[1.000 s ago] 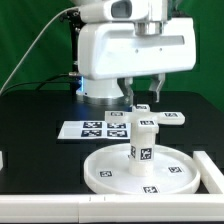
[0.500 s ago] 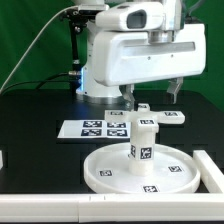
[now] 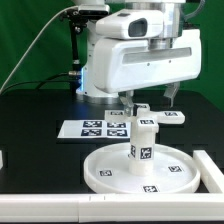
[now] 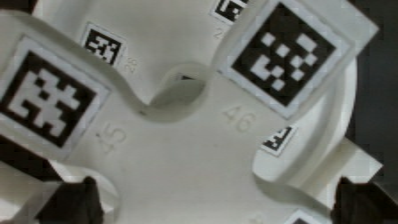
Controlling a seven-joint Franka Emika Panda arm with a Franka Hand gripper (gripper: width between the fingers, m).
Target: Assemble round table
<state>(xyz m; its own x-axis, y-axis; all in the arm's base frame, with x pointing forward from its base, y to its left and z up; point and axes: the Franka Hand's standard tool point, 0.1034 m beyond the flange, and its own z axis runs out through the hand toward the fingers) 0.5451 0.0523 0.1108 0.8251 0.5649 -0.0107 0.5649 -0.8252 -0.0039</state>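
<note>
While upright, leg (seemingly unheld)

The empty hand has spread its fingers wide and moved down close over the base piece.

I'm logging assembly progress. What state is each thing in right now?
Gripper: open, low over the leg, holding nothing.
Leg: upright on the disc's centre, unheld.
Disc: flat on the table, rim up.
Base piece: sitting on top of the leg.
Marker board: flat on the table.
</note>
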